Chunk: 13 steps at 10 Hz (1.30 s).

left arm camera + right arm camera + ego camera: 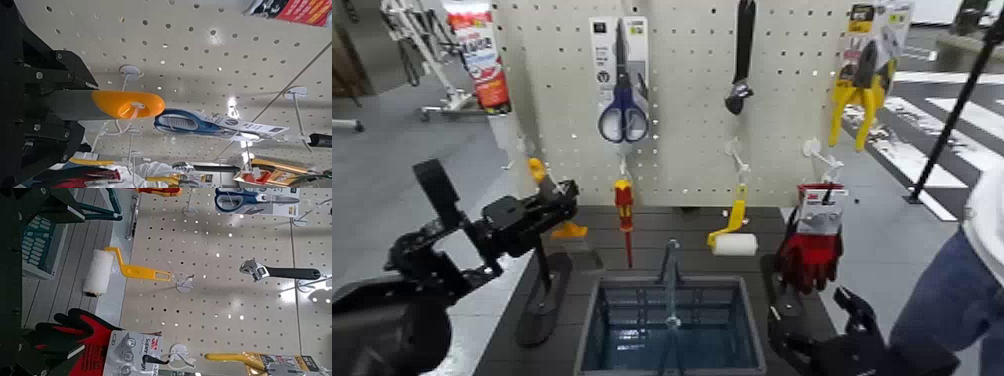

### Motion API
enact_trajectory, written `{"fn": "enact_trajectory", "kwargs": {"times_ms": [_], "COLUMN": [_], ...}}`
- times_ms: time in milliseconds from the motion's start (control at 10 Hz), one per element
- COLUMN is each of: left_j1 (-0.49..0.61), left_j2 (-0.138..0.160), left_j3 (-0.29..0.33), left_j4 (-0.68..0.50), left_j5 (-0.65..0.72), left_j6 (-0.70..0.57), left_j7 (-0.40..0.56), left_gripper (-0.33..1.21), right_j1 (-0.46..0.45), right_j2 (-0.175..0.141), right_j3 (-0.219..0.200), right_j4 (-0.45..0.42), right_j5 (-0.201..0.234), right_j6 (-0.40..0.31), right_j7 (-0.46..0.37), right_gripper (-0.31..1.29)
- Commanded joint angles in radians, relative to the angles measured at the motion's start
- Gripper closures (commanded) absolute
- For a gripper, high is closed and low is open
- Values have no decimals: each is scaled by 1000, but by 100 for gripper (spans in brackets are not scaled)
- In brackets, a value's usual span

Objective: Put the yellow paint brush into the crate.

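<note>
Dark slatted surface beneath grey-blue crate.

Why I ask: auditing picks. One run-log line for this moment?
left tool: shut on yellow paint brush | brush: at pegboard hook | right tool: open, beside crate

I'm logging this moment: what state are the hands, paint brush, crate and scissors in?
Left hand: shut on the yellow paint brush, left of the crate
Yellow paint brush: gripped, bristles down
Crate: handle up, nothing visible inside
Right hand: open, right of the crate
Scissors: closed, hanging
</note>
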Motion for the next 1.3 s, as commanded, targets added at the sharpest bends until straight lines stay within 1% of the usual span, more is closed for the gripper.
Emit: {"fn": "enact_trajectory", "kwargs": {"times_ms": [100, 300, 400, 700, 800, 1300], "left_j1": [6, 14, 23, 54, 60, 69], "left_j2": [-17, -28, -39, -46, -51, -56], "left_j3": [-41, -64, -70, -73, -76, -118], "left_j4": [4, 9, 10, 9, 21, 109], "left_j5": [63, 87, 98, 105, 115, 119], "left_j6": [0, 3, 12, 34, 34, 32], "left_j7": [2, 3, 6, 12, 11, 6], "left_gripper": [103, 103, 103, 103, 103, 103], "right_j1": [0, 0, 0, -2, -2, -3], "right_j2": [-2, -2, -2, 0, 0, -2], "right_j3": [1, 0, 0, 0, 1, 3], "right_j4": [0, 0, 0, 4, 5, 5], "right_j5": [0, 0, 0, 0, 0, -3], "right_j6": [1, 0, 0, 1, 1, 1], "right_j7": [0, 0, -2, 0, 0, 0], "right_gripper": [16, 16, 16, 16, 16, 16]}}
